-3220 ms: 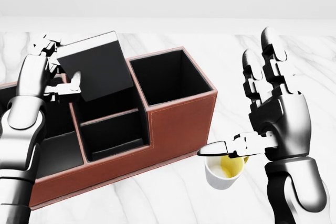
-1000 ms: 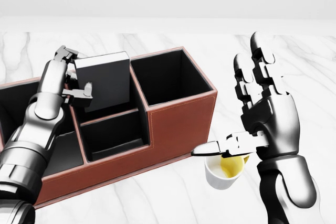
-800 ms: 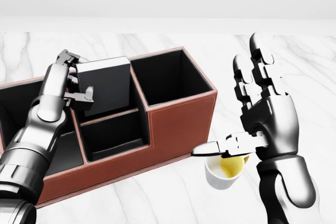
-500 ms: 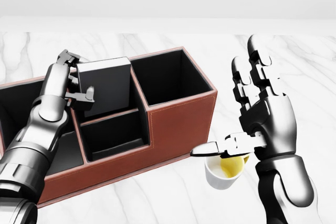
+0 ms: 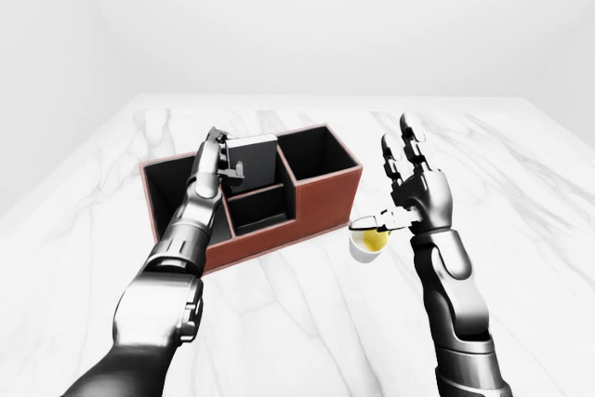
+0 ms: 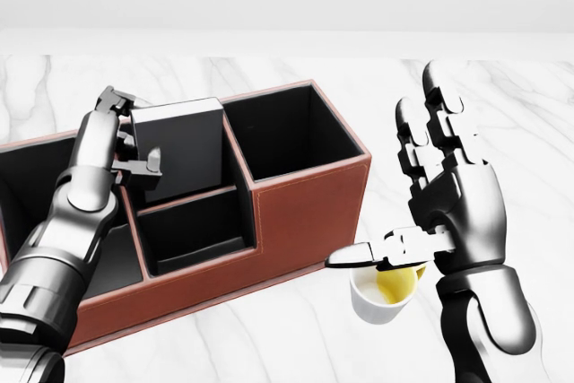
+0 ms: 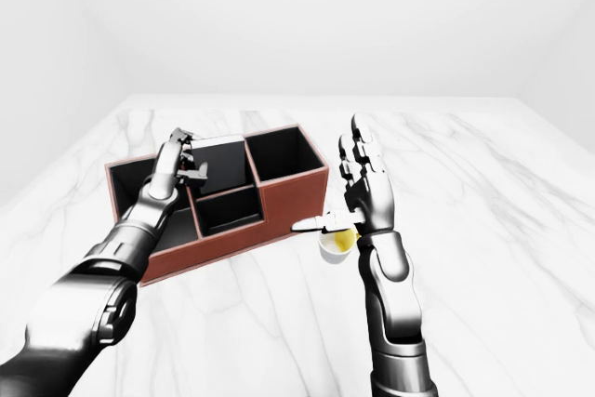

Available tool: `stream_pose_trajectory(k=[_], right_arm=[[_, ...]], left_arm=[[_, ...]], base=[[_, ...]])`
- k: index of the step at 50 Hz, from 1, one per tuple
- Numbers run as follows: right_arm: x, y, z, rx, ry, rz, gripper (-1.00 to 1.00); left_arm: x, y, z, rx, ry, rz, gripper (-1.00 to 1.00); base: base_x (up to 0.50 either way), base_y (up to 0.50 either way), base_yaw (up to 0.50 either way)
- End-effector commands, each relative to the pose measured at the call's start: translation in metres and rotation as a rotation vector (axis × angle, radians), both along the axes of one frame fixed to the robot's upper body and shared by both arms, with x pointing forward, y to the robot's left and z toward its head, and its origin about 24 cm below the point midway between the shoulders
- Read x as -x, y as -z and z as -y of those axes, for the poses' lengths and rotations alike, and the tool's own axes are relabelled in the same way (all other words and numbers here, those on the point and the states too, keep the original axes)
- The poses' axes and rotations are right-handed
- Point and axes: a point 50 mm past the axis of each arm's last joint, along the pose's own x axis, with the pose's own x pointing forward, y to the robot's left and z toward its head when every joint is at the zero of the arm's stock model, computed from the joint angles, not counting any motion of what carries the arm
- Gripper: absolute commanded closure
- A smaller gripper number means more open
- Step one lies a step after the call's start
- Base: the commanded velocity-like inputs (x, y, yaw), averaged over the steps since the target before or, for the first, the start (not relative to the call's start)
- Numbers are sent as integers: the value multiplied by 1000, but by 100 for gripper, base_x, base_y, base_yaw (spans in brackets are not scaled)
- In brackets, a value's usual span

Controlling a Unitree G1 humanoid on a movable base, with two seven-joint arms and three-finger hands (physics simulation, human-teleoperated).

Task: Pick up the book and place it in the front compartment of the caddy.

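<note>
Nearest, a white cup [image 6: 382,294] is seen on the marble counter [image 6: 502,114] beneath the right hand [image 6: 448,195], whose fingers are spread apart and empty. Beyond, the book [image 6: 182,143] is gripped at its edge by the left hand [image 6: 121,145] and stands partly lowered into a middle compartment of the brown caddy [image 6: 305,213], so release appears to remain. Plain white walls are seen beyond

The head view looks down close on the caddy [image 6: 305,195]; both eye views share it from farther off.
</note>
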Motion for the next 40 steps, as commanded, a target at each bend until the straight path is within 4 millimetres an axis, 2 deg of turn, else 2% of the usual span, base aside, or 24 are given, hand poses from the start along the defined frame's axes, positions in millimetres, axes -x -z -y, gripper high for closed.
stream_pose_trajectory(k=[1,17,18,21,22,24,25,36,40], right_arm=[[0,1,0,0,0,-3,-100],[0,1,-1,-2,-2,-6,-100],[0,1,-1,-3,-2,-4,-100],[0,1,-1,-3,-3,-6,-100],[0,1,-1,-3,-3,-6,-100],[0,1,-1,-3,-2,-4,-100],[0,2,-1,-3,-3,-7,-100],[2,-2,-2,-6,-1,11,-100],[-1,3,-1,-4,-4,-13,-100]], left_arm=[[11,21,-22,14,-108,-51,95],[13,22,-27,10,-119,-46,91],[13,21,-27,11,-118,-44,76],[13,22,-28,9,-118,-47,-4],[13,22,-28,9,-118,-48,-20],[13,22,-29,10,-120,-47,-81],[13,21,-30,10,-120,-46,-100],[13,19,-30,10,-120,-37,-100],[11,16,-29,10,-116,-27,-100]], base=[[0,0,0],[0,0,0],[0,0,1],[0,0,0],[0,0,0],[0,0,0],[0,0,0],[0,0,0],[0,0,0]])
